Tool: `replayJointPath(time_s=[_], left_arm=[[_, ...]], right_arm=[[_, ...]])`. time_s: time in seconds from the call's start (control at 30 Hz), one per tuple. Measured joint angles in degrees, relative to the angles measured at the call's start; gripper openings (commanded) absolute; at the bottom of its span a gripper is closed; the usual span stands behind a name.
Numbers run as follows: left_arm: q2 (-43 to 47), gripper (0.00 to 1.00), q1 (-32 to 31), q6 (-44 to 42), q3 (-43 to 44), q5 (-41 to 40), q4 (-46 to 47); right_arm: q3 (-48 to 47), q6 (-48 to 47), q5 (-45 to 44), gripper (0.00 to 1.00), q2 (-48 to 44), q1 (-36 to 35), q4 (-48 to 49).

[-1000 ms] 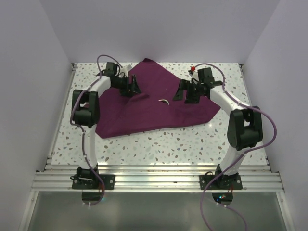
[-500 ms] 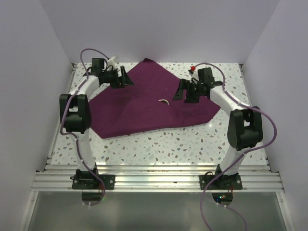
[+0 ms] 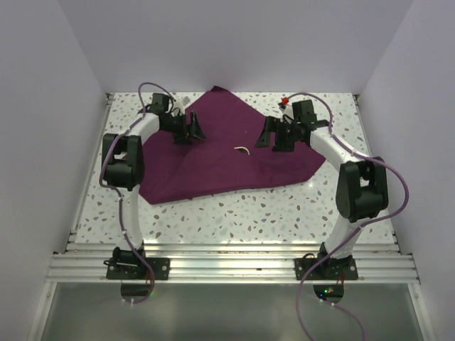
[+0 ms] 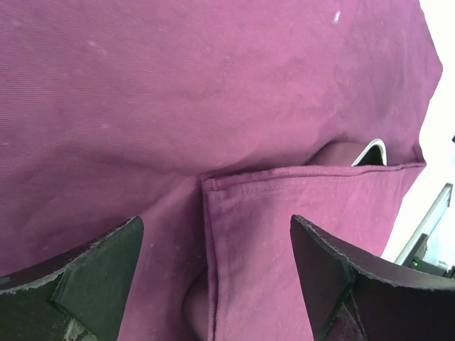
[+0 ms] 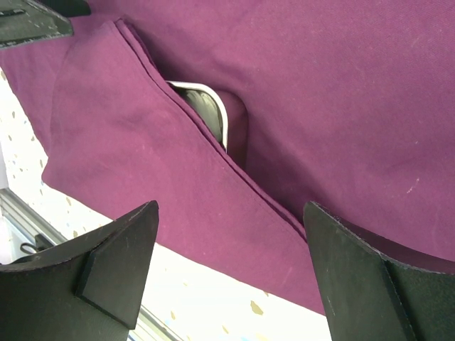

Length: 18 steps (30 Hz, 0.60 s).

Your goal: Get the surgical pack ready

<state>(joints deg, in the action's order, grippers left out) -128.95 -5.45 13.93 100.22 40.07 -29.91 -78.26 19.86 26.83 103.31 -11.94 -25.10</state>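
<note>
The surgical pack's dark purple cloth [image 3: 227, 153] lies spread on the speckled table, with flaps folded toward the middle. A pale curved tray rim [image 3: 242, 149] peeks out from under a fold; it also shows in the left wrist view [image 4: 373, 151] and the right wrist view [image 5: 210, 106]. My left gripper [image 3: 193, 130] hovers open over the cloth's left part, a hemmed flap corner [image 4: 213, 186] between its fingers, nothing held [image 4: 215, 222]. My right gripper [image 3: 269, 136] stands open above the cloth's right part, over a folded hem [image 5: 231, 206]. Gauze and clamps are hidden.
A small red object [image 3: 286, 103] sits at the back right by the right arm's cable. White walls close in the table on three sides. Aluminium rails [image 3: 227, 256] run along the near edge. Bare speckled table [image 3: 234, 213] lies in front of the cloth.
My left arm swung back and to the left, then returned over the cloth's left part, its jaws slightly wider. The right arm and the cloth stayed put.
</note>
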Motion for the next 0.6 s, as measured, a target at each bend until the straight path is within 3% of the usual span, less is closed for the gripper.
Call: replayJointPath(time_s=[0.2,0.33,0.6], left_arm=[[-0.79,0.79,-1.53,-0.24,0.04,1.92,-0.63],[-1.25,0.61,-2.75,-0.57,0.07,3.65,-1.07],[-1.36,0.34,-3.04,0.02,0.09,6.21,-0.57]], right_arm=[[0.0,0.04,0.22,0.86,0.0,0.0,0.33],[0.0,0.04,0.39,0.86,0.0,0.0,0.35],[0.0,0.04,1.05,0.86,0.0,0.02,0.35]])
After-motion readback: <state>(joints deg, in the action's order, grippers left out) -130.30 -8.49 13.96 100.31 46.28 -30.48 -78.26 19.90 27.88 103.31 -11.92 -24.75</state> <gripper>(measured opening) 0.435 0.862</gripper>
